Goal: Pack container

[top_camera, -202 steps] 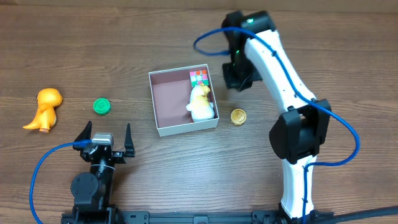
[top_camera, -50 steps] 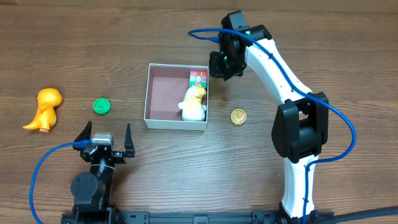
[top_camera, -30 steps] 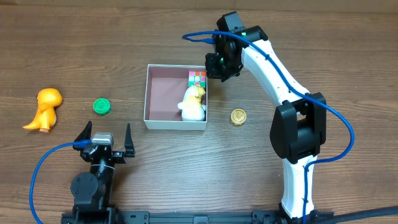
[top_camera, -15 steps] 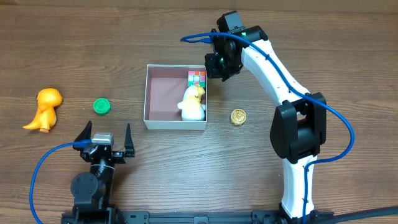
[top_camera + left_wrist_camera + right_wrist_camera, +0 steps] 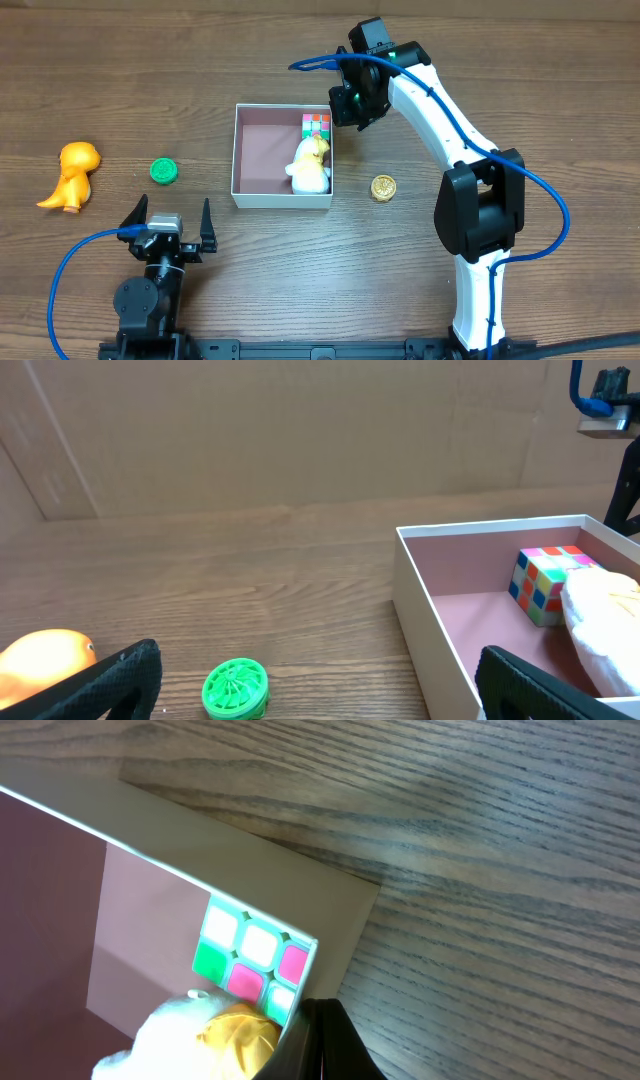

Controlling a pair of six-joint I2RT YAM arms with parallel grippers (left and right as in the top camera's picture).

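**Overhead view.** The container (image 5: pixel 265 150) sits near the middle of the worktop (image 5: pixel 300 280). In its right half lie a multicoloured cube (image 5: pixel 318 124), at the far right corner, and a white-and-yellow plush toy (image 5: pixel 311 167) just nearside of the cube. The right gripper (image 5: pixel 345 105) hangs at the container's far right corner, jaws closed. The left gripper (image 5: pixel 170 222) is parked near the worktop's near edge, jaws spread wide. An orange dinosaur figure (image 5: pixel 70 174) lies toward the left edge, with a green disc (image 5: pixel 164 171) between it and the container. A gold disc (image 5: pixel 383 187) lies just right of the container.

**Left wrist view.** Both dark fingers (image 5: pixel 110 680) stand far apart, with nothing between them. The green disc lies ahead on the left and the container ahead on the right.

**Right wrist view.** The closed fingertips (image 5: pixel 325 1040) sit just outside the container's wall, beside the cube and plush toy.
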